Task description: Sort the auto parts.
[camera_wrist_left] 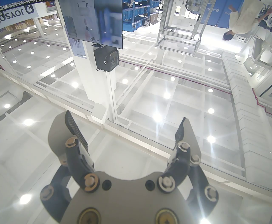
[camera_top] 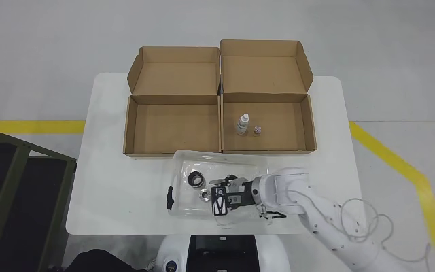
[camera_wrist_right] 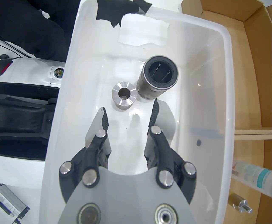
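A clear plastic bin [camera_top: 255, 162] at the table's front holds a dark-ended cylindrical bearing [camera_top: 196, 180] [camera_wrist_right: 158, 76] and a small metal bushing [camera_top: 203, 197] [camera_wrist_right: 123, 95], both upright and side by side. My right gripper [camera_top: 217, 200] [camera_wrist_right: 129, 108] is above the bin [camera_wrist_right: 225, 84], part open, its fingertips still well above the bushing and holding nothing. The right cardboard box [camera_top: 299, 146] contains a white bottle [camera_top: 242, 123] [camera_wrist_right: 252, 171] and a small threaded metal part [camera_top: 257, 129] [camera_wrist_right: 240, 204]. My left gripper [camera_wrist_left: 125, 125] is open and empty, pointing up at the ceiling.
The left cardboard box [camera_top: 136, 146] stands beside the right one behind the bin, both with flaps open towards the back. Black tape [camera_wrist_right: 123, 8] marks the bin's far end. A small grey device [camera_wrist_right: 10, 203] lies on the white table [camera_top: 109, 170].
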